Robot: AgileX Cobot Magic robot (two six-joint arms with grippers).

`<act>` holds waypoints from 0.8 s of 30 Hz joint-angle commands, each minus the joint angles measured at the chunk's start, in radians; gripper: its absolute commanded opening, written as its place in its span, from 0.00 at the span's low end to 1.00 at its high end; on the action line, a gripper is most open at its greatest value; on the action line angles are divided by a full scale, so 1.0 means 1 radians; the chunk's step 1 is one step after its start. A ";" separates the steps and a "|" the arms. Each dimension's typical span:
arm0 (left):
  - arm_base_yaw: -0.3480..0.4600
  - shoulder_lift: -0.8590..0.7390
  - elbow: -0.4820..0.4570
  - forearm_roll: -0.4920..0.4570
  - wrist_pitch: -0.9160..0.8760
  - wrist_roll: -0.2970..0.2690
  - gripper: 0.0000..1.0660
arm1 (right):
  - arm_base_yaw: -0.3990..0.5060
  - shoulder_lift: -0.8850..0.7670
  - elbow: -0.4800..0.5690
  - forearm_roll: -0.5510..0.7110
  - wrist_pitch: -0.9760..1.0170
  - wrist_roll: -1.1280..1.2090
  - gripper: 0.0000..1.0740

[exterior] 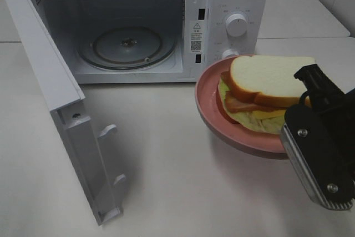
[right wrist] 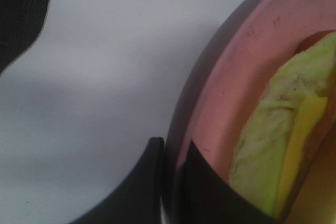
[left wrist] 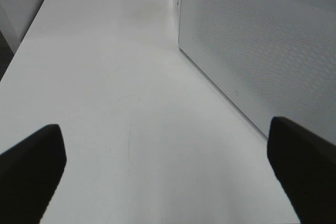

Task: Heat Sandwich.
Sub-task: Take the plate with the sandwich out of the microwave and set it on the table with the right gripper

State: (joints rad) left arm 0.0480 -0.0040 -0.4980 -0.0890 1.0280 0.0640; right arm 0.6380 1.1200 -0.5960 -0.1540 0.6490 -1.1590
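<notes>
Pinching the rim of the pink plate (right wrist: 210, 103), the right claw (right wrist: 170, 153) is seen nearly closed, one finger under the rim and the other over it, so the plate is held at its edge. In the high view this right claw (exterior: 308, 90) is placed at the plate's (exterior: 208, 101) side toward the bench's right edge, with its dark body partly covering the plate. The sandwich (exterior: 266, 90) is carried on the plate: white bread with a tan crust on top, reddish and pale yellow-green filling showing at its side. In the right wrist view the filling of the sandwich (right wrist: 273, 129) is seen just beside the gripped rim.

The plate is held close before the control panel of the white microwave (exterior: 233, 4), which is set at the back of the bench (exterior: 183, 181). Its door (exterior: 55, 87) is swung wide toward the left edge, and the glass turntable (exterior: 126, 45) is exposed inside.

The left claw (left wrist: 168, 166) is held wide open over bare bench (left wrist: 115, 103), with nothing between its fingers (left wrist: 31, 166); a perforated white panel (left wrist: 262, 45) is seen beside it.
</notes>
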 commanded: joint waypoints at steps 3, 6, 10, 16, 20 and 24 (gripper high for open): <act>0.000 -0.027 0.003 -0.001 0.001 0.000 0.95 | 0.005 -0.013 0.002 -0.098 0.003 0.235 0.00; 0.000 -0.027 0.003 -0.001 0.001 0.000 0.95 | 0.005 -0.013 0.002 -0.149 0.023 0.353 0.00; 0.000 -0.027 0.003 -0.001 0.001 0.000 0.95 | 0.005 -0.013 0.002 -0.260 0.083 0.588 0.00; 0.000 -0.027 0.003 -0.001 0.001 0.000 0.95 | 0.005 -0.013 0.002 -0.309 0.155 0.815 0.00; 0.000 -0.027 0.003 -0.001 0.001 0.000 0.95 | 0.005 -0.013 0.002 -0.309 0.207 0.918 0.00; 0.000 -0.027 0.003 -0.001 0.001 0.000 0.95 | 0.005 -0.013 0.002 -0.313 0.245 1.038 0.01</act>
State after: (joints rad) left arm 0.0480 -0.0040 -0.4980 -0.0890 1.0280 0.0640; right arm 0.6380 1.1140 -0.5920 -0.4310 0.8740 -0.1980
